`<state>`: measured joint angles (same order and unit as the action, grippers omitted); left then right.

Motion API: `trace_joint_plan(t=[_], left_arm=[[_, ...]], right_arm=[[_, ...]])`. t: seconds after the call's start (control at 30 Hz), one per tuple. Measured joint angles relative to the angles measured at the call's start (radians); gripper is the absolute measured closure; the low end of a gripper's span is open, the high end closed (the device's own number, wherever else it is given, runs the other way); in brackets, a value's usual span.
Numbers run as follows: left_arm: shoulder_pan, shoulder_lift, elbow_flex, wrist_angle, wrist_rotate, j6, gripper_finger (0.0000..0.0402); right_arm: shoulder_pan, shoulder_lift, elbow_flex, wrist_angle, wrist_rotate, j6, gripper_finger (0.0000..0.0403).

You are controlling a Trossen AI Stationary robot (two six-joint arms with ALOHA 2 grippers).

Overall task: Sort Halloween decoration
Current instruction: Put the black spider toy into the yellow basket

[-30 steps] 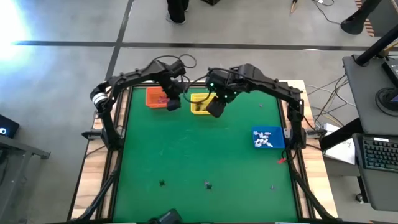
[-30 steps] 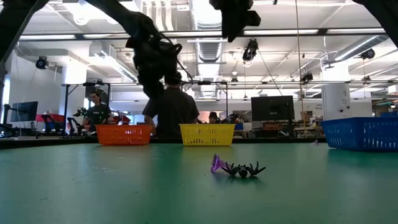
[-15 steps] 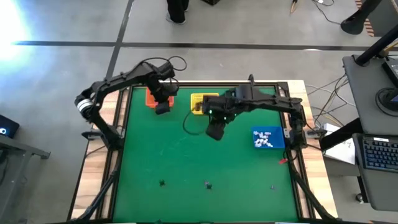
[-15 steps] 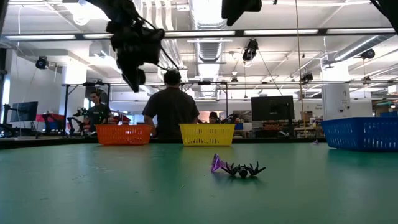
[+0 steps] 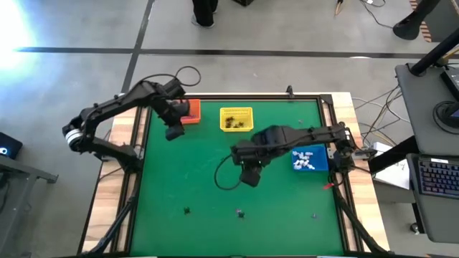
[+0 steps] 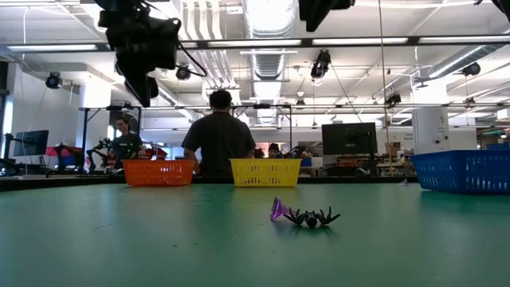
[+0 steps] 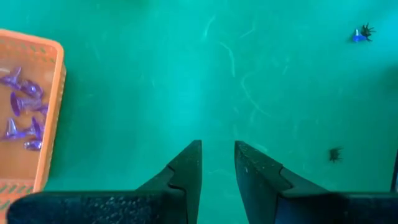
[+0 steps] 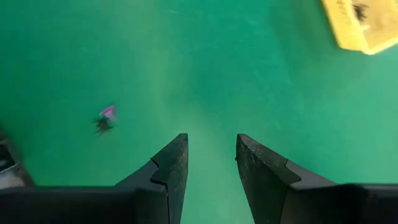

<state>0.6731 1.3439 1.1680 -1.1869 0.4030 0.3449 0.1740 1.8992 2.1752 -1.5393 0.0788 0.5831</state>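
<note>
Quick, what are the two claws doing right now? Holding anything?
Left gripper: open, holding nothing, above the mat beside the orange basket.
Right gripper: open, holding nothing, above the middle of the mat.

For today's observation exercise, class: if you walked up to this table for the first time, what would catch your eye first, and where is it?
Three bright baskets stand out on the green table: an orange basket and a yellow basket along the far edge, and a blue basket of white trinkets at the right side. Two dark arms hang above the table, the left gripper beside the orange basket, the right gripper over the middle, both empty. A few tiny trinkets lie near the front edge.
</note>
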Motion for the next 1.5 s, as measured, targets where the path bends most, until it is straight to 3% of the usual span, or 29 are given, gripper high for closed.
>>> trace_joint_plan(t=[0.43, 0.87, 1.1, 1.5], left_arm=[[0.000, -0.135, -0.024, -0.007, 0.000, -0.095, 0.0325], [0.000, -0.228, -0.025, -0.006, 0.000, -0.084, 0.0325], [0.000, -0.244, -0.025, -0.007, 0.000, -0.062, 0.0325], [0.000, -0.245, -0.025, -0.010, -0.001, -0.014, 0.0325]], right_arm=[[0.147, 0.000, -0.029, 0.020, 0.000, 0.009, 0.0280], [0.208, 0.062, -0.144, 0.220, 0.033, 0.240, 0.0249], [0.235, 0.149, -0.144, 0.367, -0.023, 0.413, 0.0248], [0.282, 0.278, -0.141, 0.383, -0.095, 1.004, 0.0248]])
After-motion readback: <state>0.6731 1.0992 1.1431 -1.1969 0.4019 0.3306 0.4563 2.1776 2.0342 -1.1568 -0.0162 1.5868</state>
